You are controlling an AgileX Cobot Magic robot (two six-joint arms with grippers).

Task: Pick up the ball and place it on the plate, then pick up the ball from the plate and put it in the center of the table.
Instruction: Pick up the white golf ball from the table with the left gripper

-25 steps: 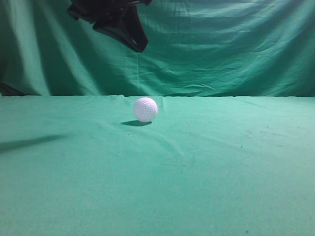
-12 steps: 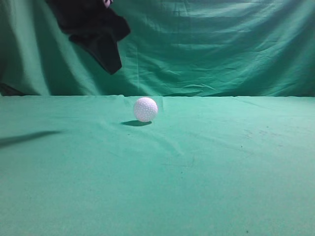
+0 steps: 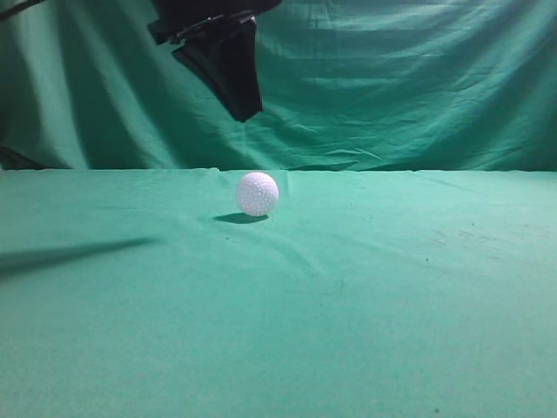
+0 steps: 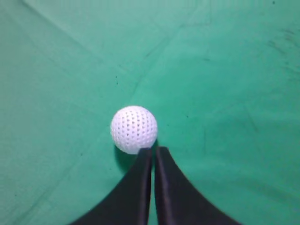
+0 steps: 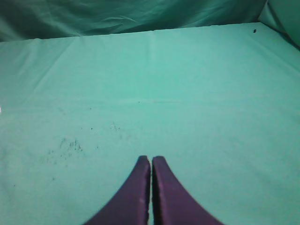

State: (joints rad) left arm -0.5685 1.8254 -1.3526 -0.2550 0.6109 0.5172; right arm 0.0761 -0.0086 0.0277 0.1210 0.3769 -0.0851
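Left wrist view: left tool (image 4: 153,151) pressed together above ball (image 4: 134,129) on table (image 4: 225,93).

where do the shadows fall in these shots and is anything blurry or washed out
Exterior view: the ball casts a small dark shadow to its left on the table, and a long soft shadow streaks in from the left edge; the left tool is a black shape without detail. Left wrist view: the ball is sharp, dimples clear. Right wrist view: the cloth looks paler, washed out, and the right tool looks purplish.

one white ball (image 3: 258,193), one green-clothed table (image 3: 392,305), two black hands (image 4: 153,152) (image 5: 151,161)
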